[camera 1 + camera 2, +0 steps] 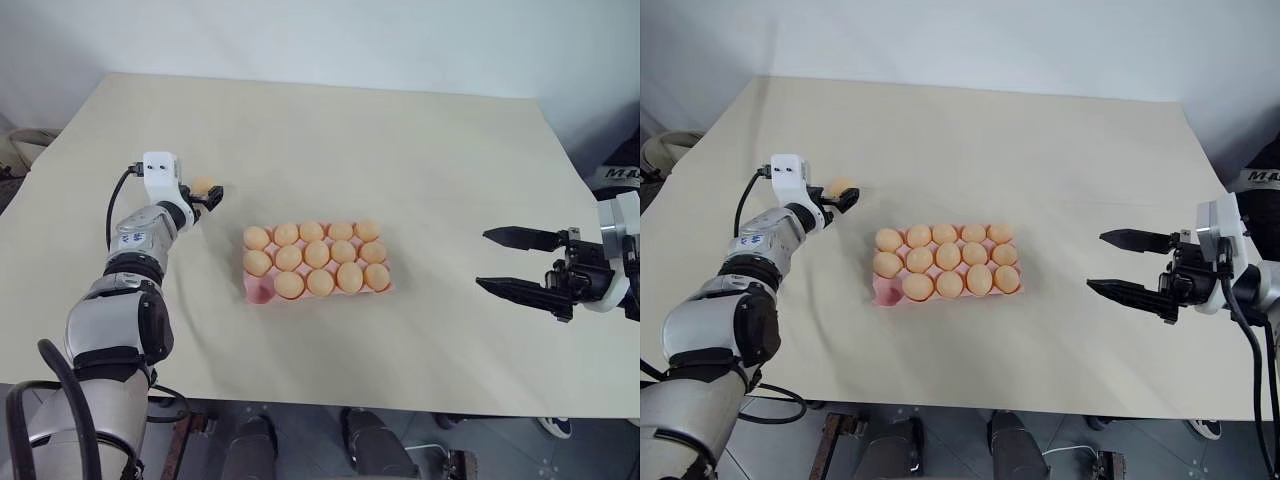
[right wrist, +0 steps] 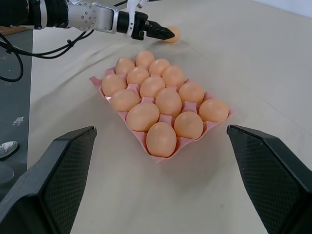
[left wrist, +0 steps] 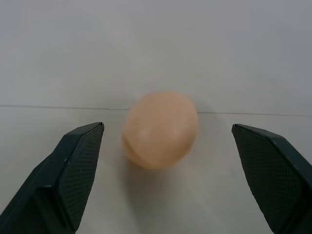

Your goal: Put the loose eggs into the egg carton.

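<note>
One loose egg [image 1: 203,185] lay on the counter [image 1: 420,150], well to the left of the egg carton [image 1: 262,290] and apart from it. We counted fourteen eggs seated in the carton's cups; the near-left corner cup showed bare pink, so we judged the loose egg to be the last one and that cup its place.

The left gripper [image 1: 208,196] sat right at the egg, jaws spread wide. In the left wrist view the egg [image 3: 161,129] lay between the two fingers [image 3: 73,165] with clear gaps on both sides, so nothing was pinched yet. We read this as lining up for the grasp: the jaws straddled the egg so that closing would catch it across its middle. The left arm reached out low over the counter, forearm nearly level, wrist pointed forward at the egg.

The right gripper [image 1: 515,262] hung over the counter well to the right of the carton, jaws also spread and empty, pointed inward toward the carton. We took it as parked clear of the work, leaving the carton open to the left arm.
</note>
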